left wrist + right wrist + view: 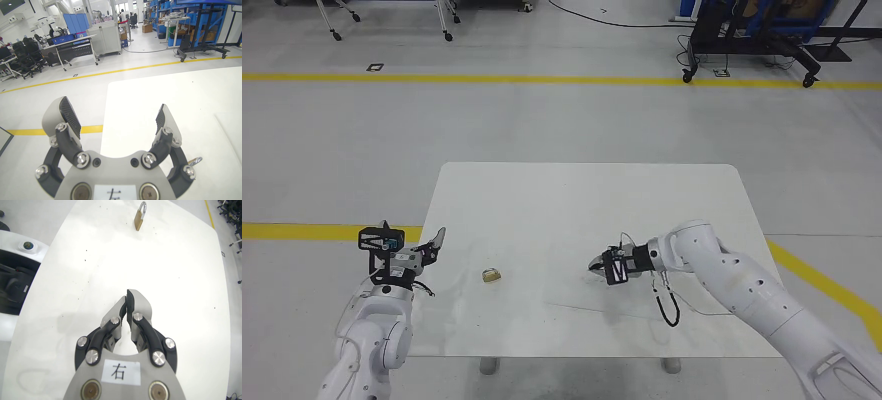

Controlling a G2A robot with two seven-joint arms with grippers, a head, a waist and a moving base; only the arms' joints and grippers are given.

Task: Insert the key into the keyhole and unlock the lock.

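Ahead of me, lock looks small, stiff, slick: I'd pinch its brass body; left gripper spread wide, right gripper pressed closed.

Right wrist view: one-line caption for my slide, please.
Right gripper, fingers shut, over the white table, pointing toward the small brass padlock with a silver shackle lying farther off.

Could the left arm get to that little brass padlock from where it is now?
Probably yes: the padlock lies on bare table close by the open left gripper, with nothing between them.
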